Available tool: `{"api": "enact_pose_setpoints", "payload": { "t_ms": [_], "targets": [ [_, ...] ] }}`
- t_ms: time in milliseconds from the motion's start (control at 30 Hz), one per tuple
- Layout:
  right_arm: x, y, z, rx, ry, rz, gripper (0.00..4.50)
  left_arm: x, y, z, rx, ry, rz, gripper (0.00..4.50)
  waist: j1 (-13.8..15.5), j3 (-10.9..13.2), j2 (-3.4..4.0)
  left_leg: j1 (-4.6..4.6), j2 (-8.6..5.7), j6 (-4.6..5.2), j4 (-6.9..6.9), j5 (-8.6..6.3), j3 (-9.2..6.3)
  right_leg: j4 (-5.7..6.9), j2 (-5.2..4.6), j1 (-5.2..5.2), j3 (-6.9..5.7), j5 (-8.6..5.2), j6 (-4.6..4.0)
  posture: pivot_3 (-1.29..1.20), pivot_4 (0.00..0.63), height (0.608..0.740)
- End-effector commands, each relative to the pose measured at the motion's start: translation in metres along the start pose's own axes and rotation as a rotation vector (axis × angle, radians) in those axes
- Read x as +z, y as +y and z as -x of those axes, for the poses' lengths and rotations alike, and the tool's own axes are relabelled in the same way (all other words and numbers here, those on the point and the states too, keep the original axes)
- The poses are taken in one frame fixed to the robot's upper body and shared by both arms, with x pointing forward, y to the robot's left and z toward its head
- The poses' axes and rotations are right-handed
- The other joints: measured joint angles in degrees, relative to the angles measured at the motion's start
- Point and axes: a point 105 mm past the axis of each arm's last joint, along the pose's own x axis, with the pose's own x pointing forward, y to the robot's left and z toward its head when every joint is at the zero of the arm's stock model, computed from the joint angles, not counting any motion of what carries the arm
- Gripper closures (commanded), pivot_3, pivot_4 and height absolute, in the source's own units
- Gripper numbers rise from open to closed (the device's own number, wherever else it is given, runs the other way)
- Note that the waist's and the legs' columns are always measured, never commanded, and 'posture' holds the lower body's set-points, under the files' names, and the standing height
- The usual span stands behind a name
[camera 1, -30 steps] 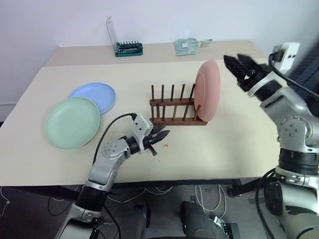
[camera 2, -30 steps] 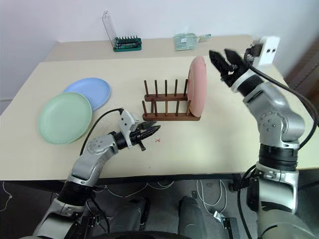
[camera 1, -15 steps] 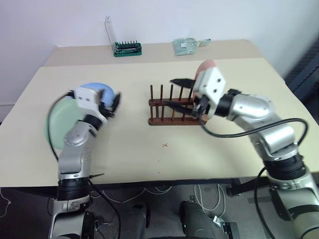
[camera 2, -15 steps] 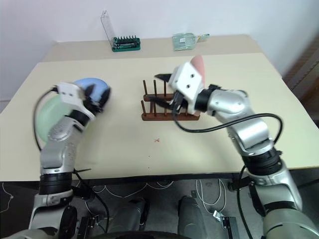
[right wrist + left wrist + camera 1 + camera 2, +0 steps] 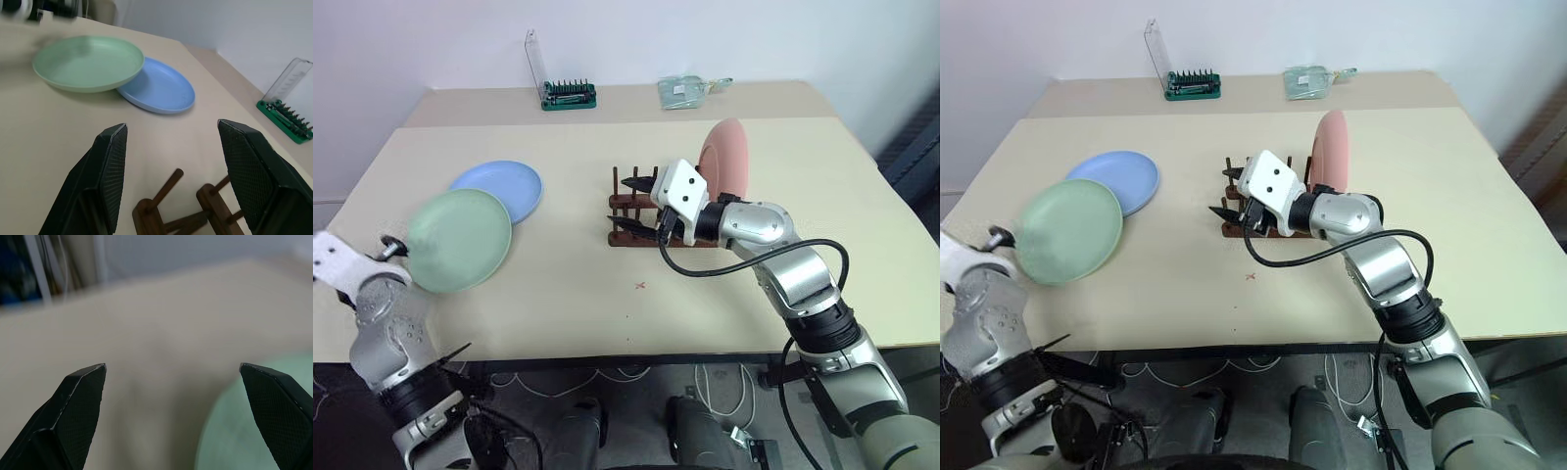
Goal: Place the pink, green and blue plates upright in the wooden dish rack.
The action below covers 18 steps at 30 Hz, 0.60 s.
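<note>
While the pink plate [image 5: 724, 162] is already standing upright at the right end of the wooden dish rack [image 5: 641, 211], the green plate [image 5: 458, 239] and blue plate [image 5: 501, 187] are lying flat at the left, the green's far edge resting on the blue. The left gripper [image 5: 171, 382] is hovering spread beside the green plate, holding nothing, its fingers hard to find from above. The right gripper [image 5: 171, 166] is hanging spread and empty over the rack's left end.

Pink plate [image 5: 724, 157], green plate [image 5: 460, 238] and blue plate [image 5: 504, 188]: smooth, matt, with a soft even sheen. Dish rack [image 5: 641, 213] is dark brown wood with thin round pegs; the table [image 5: 607, 294] is a smooth, matt beige top. Fingers of the right gripper [image 5: 166, 181] and left gripper [image 5: 171, 401] are black with finely textured pads [image 5: 110, 161]; the bit tray [image 5: 569, 95] looks like green plastic with a clear lid.
</note>
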Motion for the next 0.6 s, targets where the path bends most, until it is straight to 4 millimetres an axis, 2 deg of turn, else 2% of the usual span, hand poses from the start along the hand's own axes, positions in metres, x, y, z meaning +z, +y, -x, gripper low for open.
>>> {"api": "enact_pose_setpoints", "payload": {
  "t_ms": [33,100,200,233,300,533,600],
  "targets": [
    [0.009,-0.004,0.001,-0.014,-0.036,0.029,1.53,0.000,-0.006,0.006,-0.054,0.036,0.068,0.03,-0.16,0.00,-0.09,0.00,0.01,0.00,-0.01,0.00,-0.01,0.01,0.01,-0.01,-0.01,0.00,0.00,0.00,0.150,0.740],
    [0.009,-0.004,0.001,-0.014,-0.037,0.028,1.53,-0.016,-0.008,0.008,-0.087,0.102,0.069,0.03,-0.21,0.00,-0.09,0.00,0.01,-0.01,-0.01,0.00,0.00,0.01,0.01,-0.02,0.00,0.00,0.00,0.00,0.150,0.740],
    [0.007,-0.004,0.000,-0.020,-0.035,0.026,1.53,-0.025,-0.007,0.009,-0.091,0.136,0.075,0.03,-0.32,-0.01,-0.07,0.02,0.02,-0.03,-0.04,0.00,0.04,0.03,0.00,-0.04,0.01,0.00,-0.01,0.00,0.150,0.740],
    [0.007,-0.004,0.000,-0.021,-0.033,0.027,1.53,-0.026,-0.008,0.009,-0.091,0.140,0.085,0.26,-0.29,-0.01,-0.07,0.03,0.03,-0.03,-0.05,0.00,0.03,0.04,0.01,-0.05,0.01,0.00,-0.01,0.00,0.150,0.740],
    [0.006,-0.004,0.000,-0.024,-0.031,0.026,1.53,-0.026,-0.009,0.009,-0.094,0.141,0.094,0.84,-0.22,-0.01,-0.07,0.03,0.02,-0.03,-0.05,0.00,0.04,0.04,0.00,-0.04,0.01,0.00,-0.01,0.00,0.150,0.740],
    [0.005,-0.004,0.001,-0.036,-0.028,0.029,1.53,-0.031,-0.010,0.008,-0.092,0.141,0.104,4.45,-0.12,-0.01,-0.09,0.02,0.01,-0.03,-0.03,0.00,0.04,0.00,-0.01,-0.01,0.01,0.00,-0.01,0.00,0.150,0.740],
    [0.005,-0.004,0.001,-0.037,-0.028,0.030,1.53,-0.028,-0.015,0.010,-0.114,0.109,0.142,4.48,-0.12,-0.01,-0.08,0.03,0.02,-0.04,-0.04,0.00,0.04,0.01,0.00,-0.02,0.01,0.00,-0.01,0.00,0.150,0.740]
  ]
}}
